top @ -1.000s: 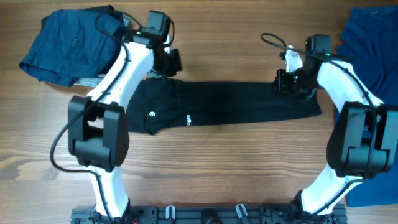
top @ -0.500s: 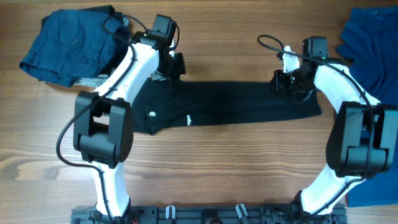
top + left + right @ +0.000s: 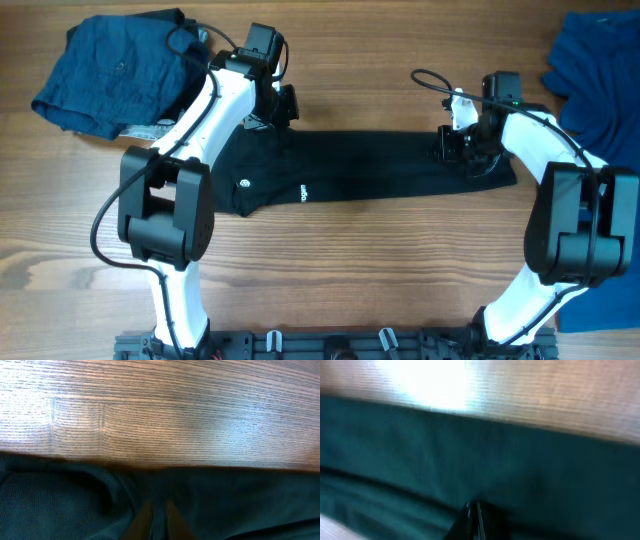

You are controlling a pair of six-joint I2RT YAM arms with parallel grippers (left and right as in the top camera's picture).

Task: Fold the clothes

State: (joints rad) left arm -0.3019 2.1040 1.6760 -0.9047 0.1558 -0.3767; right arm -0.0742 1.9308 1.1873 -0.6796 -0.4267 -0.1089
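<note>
The clothes here are chiefly a black shirt (image 3: 380, 165) with small white logo marks, lying as a long flat band across the table. My left gripper (image 3: 283, 118) sits at the band's far left edge. In the left wrist view its fingers (image 3: 145, 516) stand nearly together, and my left gripper (image 3: 158, 512) has nothing pinched in the narrow gap. My right gripper (image 3: 462, 152) is over the band's right end. In the right wrist view my right gripper (image 3: 474, 510) is shut, tips down on the shirt (image 3: 420, 455); no cloth shows between them.
A crumpled dark blue garment (image 3: 110, 65) lies at the far left corner, with a pale sheet (image 3: 150, 130) poking out beneath it. A royal blue garment (image 3: 600, 70) lies at the far right edge. More blue cloth (image 3: 600, 300) shows at the near right. Bare wooden table (image 3: 360, 270) lies in front of the shirt.
My right gripper has slid from the shirt's far edge toward the front, onto its right end. My left gripper shifted slightly right, then stayed. The shirt's outline is nearly unchanged.
</note>
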